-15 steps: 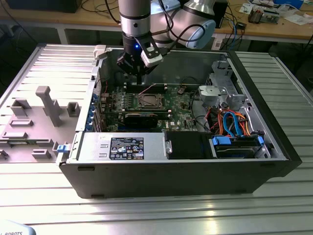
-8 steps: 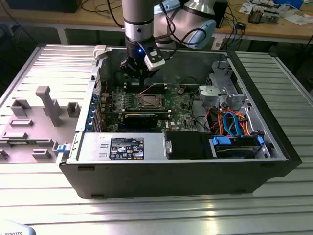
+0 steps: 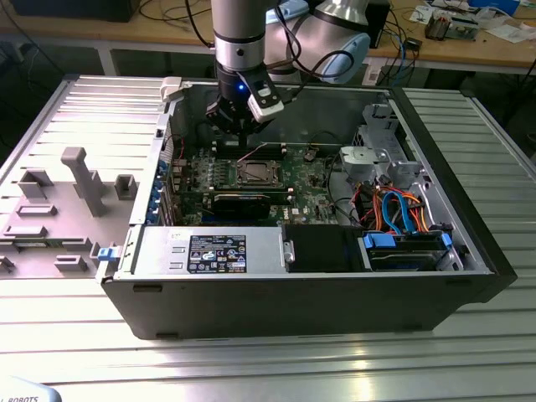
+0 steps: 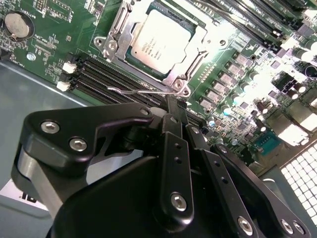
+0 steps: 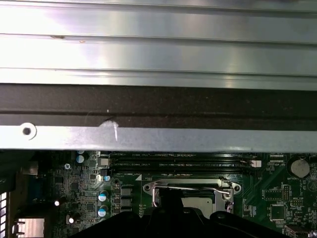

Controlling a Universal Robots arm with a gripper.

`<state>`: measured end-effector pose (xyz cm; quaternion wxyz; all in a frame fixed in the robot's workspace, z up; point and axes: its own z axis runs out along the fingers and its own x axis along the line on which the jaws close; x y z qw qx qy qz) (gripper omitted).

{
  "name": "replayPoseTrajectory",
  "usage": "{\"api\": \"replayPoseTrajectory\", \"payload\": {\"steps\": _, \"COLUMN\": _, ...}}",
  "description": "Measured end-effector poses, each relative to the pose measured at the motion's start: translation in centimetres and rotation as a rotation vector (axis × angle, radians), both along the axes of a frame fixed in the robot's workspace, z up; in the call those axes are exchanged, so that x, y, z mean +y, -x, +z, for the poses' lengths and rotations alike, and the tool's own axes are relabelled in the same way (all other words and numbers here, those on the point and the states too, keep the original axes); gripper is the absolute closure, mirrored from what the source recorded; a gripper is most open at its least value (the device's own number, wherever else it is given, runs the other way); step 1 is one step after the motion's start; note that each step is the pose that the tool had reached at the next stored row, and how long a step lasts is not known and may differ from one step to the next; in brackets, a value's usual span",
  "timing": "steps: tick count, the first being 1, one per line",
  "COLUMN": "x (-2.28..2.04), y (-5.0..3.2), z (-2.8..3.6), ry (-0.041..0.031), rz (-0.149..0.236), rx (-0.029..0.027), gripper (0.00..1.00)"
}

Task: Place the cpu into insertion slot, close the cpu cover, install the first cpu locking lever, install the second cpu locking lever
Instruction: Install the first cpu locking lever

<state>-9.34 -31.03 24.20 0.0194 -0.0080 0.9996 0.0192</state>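
Silver-grey metal top of the cpu point(image 4: 159, 42), seated flat in the insertion slot point(image 3: 241, 174) on the green motherboard point(image 4: 59, 34). Around it the cpu cover point(image 4: 115, 35), lying down over the chip's edges, with the chip's top showing through the square window. Same cover and chip also in the first wrist view, partly hidden behind the black tool.

Black gripper point(image 4: 174, 105) low over the board, just beside the cover on the side of the long memory slots point(image 4: 114, 82). Its 2 fingers point(image 4: 172, 148) drawn together at the tips, with no gap seen between them. Right in front of the tips 1 thin wire lever point(image 4: 143, 91), slanting away from the corner of the cover, out over the memory slots; touching or only very near, cannot tell, but not hooked down.

In the exterior view, gripper point(image 3: 238, 134) reaching down into the open computer case point(image 3: 293, 301), near the slot and toward the back wall. Case resting on a ribbed metal table point(image 3: 251, 368). Round coin battery point(image 4: 19, 24) on the board, well apart from the slot.
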Motion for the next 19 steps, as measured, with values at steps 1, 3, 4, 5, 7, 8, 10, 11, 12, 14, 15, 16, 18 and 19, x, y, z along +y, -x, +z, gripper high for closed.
{"api": "replayPoseTrajectory", "payload": {"steps": 1, "x": 0.00, "y": -0.01, "z": 0.00, "ry": 0.0000, "rz": 0.000, "rx": 0.0001, "gripper": 0.89}}
{"api": "replayPoseTrajectory", "payload": {"steps": 3, "x": 0.00, "y": -0.02, "z": 0.00, "ry": -0.0001, "rz": 0.000, "rx": 0.0001, "gripper": 0.89}}
{"api": "replayPoseTrajectory", "payload": {"steps": 4, "x": 0.00, "y": -0.03, "z": 0.00, "ry": -0.0001, "rz": 0.000, "rx": 0.0001, "gripper": 0.89}}
{"api": "replayPoseTrajectory", "payload": {"steps": 5, "x": 0.00, "y": -0.06, "z": -0.01, "ry": -0.0001, "rz": 0.000, "rx": 0.0001, "gripper": 0.89}}
{"api": "replayPoseTrajectory", "payload": {"steps": 7, "x": 0.00, "y": -0.10, "z": -0.02, "ry": -0.0001, "rz": 0.000, "rx": 0.0000, "gripper": 0.89}}
{"api": "replayPoseTrajectory", "payload": {"steps": 8, "x": 0.00, "y": -0.10, "z": -0.02, "ry": 0.0000, "rz": 0.000, "rx": 0.0001, "gripper": 0.89}}
{"api": "replayPoseTrajectory", "payload": {"steps": 10, "x": 0.00, "y": -0.12, "z": -0.02, "ry": 0.0000, "rz": 0.000, "rx": 0.0001, "gripper": 0.89}}
{"api": "replayPoseTrajectory", "payload": {"steps": 11, "x": 0.00, "y": -0.12, "z": -0.02, "ry": 0.0000, "rz": 0.000, "rx": 0.0001, "gripper": 0.89}}
{"api": "replayPoseTrajectory", "payload": {"steps": 12, "x": 0.00, "y": -0.13, "z": -0.02, "ry": 0.0000, "rz": 0.000, "rx": 0.0001, "gripper": 0.89}}
{"api": "replayPoseTrajectory", "payload": {"steps": 14, "x": 0.00, "y": -0.14, "z": -0.04, "ry": -0.0001, "rz": 0.000, "rx": 0.0000, "gripper": 0.89}}
{"api": "replayPoseTrajectory", "payload": {"steps": 15, "x": 0.01, "y": -0.18, "z": -0.09, "ry": -0.0004, "rz": 0.000, "rx": -0.0001, "gripper": 0.89}}
{"api": "replayPoseTrajectory", "payload": {"steps": 16, "x": 0.00, "y": -0.20, "z": -0.15, "ry": -0.0022, "rz": 0.000, "rx": 0.0000, "gripper": 0.89}}
{"api": "replayPoseTrajectory", "payload": {"steps": 18, "x": 0.00, "y": -0.25, "z": -0.35, "ry": -0.0073, "rz": 0.000, "rx": 0.0000, "gripper": 0.89}}
{"api": "replayPoseTrajectory", "payload": {"steps": 19, "x": 0.00, "y": -0.27, "z": -0.39, "ry": -0.0073, "rz": 0.000, "rx": 0.0001, "gripper": 0.89}}
